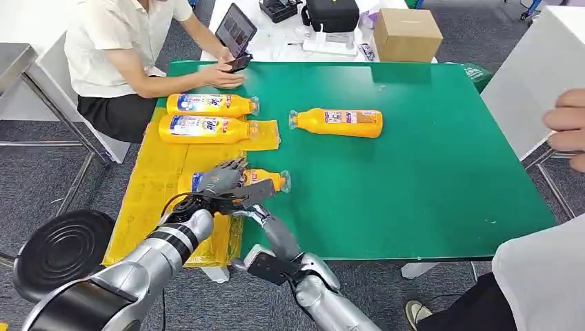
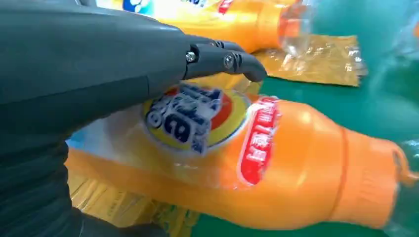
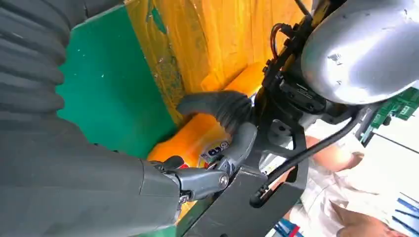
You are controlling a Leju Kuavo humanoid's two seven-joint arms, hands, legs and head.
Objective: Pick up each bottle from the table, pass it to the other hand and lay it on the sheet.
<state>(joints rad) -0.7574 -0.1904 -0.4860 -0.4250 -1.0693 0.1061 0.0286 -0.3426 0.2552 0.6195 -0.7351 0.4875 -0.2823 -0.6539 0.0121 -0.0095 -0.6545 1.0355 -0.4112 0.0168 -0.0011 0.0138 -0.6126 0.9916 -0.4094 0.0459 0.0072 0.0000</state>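
**Green surface, yellow sheet: third bottle laid down**

Green matting covers the surface (image 1: 428, 172), and both robot hands meet at its near left edge. A crinkled yellow plastic sheet (image 1: 148, 200) lies under and to the left of the left robot hand (image 1: 219, 178); two orange plastic bottles with blue-and-white labels (image 1: 207, 117) already lie side by side on it, beyond that hand. A fourth orange bottle (image 1: 336, 122) waits on bare matting, well beyond and to the right of the right robot hand (image 1: 256, 195).

The bottle in play (image 1: 265, 179), orange with a clear cap, lies at the sheet's right edge, cap pointing right. The left robot hand is draped over its label end, fingers (image 2: 222, 59) curled across the top. The right robot hand comes from below, its thumb and fingers open, not gripping the bottle.

My reading: the pass from right to left is over, laying down done too. Next, the left robot hand should lift off and clear away, leaving the bottle on the sheet, nearer than the other two.
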